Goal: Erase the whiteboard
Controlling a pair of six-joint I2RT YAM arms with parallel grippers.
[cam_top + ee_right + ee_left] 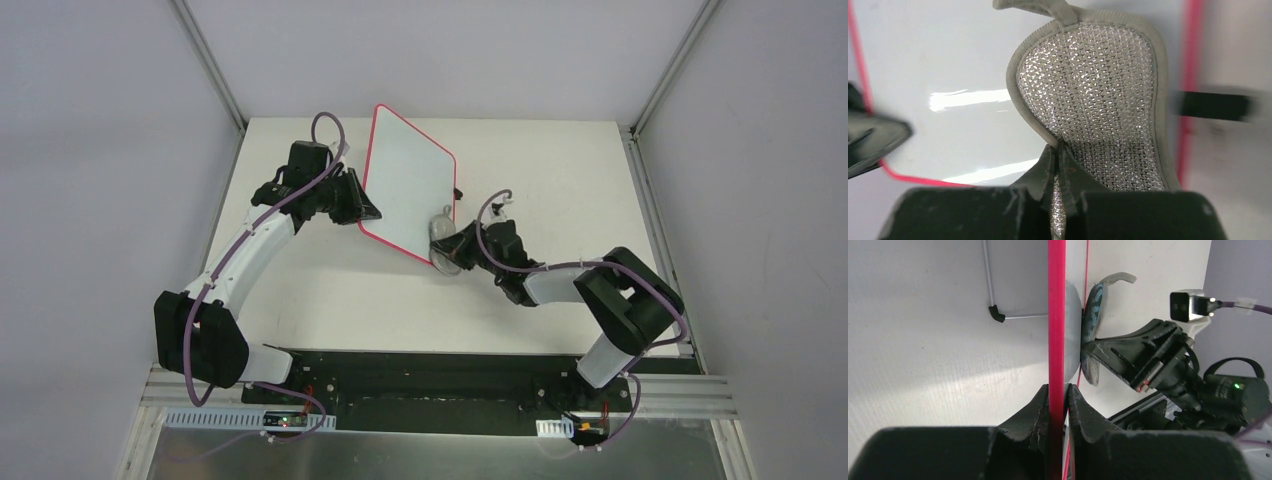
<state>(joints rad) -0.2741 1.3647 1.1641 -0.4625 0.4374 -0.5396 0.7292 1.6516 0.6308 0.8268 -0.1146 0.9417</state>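
The whiteboard (405,180), white with a thin pink-red frame, stands tilted up on edge at the table's middle back. My left gripper (362,207) is shut on its left frame edge; the left wrist view shows the frame (1055,315) edge-on between the fingers. My right gripper (462,250) is shut on a silver mesh scrub pad (445,243) with a grey border, pressed flat against the board's lower right face. In the right wrist view the pad (1103,95) covers the white board (948,75). No writing shows on the board.
The white table (330,300) is fenced by metal rails and grey walls. A thin grey bracket with a black corner (994,312) lies on the table behind the board. A black foot of the board (1215,106) shows at its right edge.
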